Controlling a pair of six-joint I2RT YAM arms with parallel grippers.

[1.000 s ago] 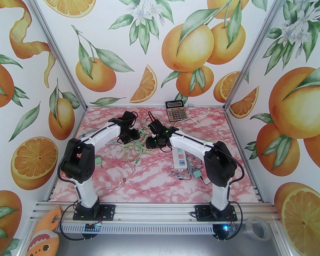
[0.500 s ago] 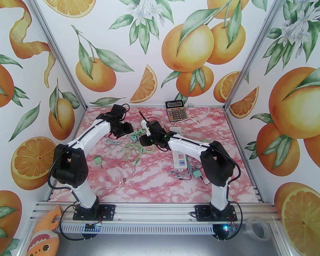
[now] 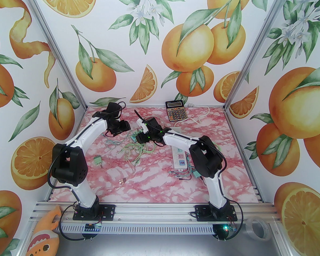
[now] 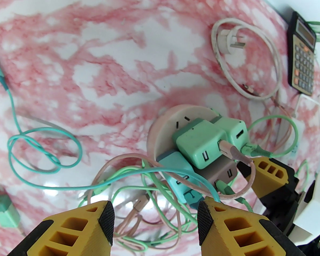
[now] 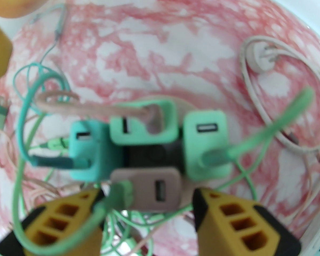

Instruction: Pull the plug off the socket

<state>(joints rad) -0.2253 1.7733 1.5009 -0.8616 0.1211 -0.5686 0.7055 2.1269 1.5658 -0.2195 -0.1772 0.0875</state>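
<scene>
My left arm (image 3: 94, 128) and right arm (image 3: 179, 142) are white tubes joined by bulky black housings, thin black cables (image 3: 49, 175) alongside. My fingers (image 4: 69, 231) are yellow wedges with rectangular hollows and black pads; green lights (image 3: 148, 137) seem to glow near one wrist.

Plugs (image 4: 200, 145) on socket (image 4: 164, 125), calculator (image 4: 302, 53) behind

Calculator (image 3: 176, 111), tape roll (image 3: 258, 228), orange plush toy (image 3: 44, 236)
</scene>
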